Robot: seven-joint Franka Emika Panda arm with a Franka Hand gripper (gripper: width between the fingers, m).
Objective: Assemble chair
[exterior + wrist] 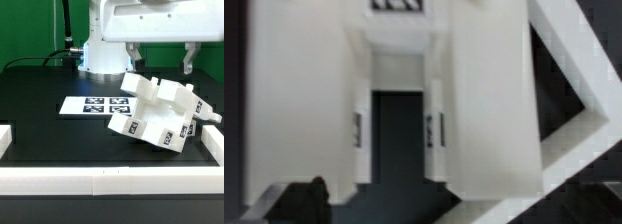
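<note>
White plastic chair (160,112), part-joined, lies under a wide, empty gripper (160,58).

The chair rests on the black table (40,85), toward the exterior view's right, just beside the marker board (92,104) and near the rail (212,140). It lies straight below the gap between the fingers, clear of them. Its long axis slants from the board down toward that rail, so the next move is probably a plain descent. Only black-and-white square tags show; no readable writing.
</note>
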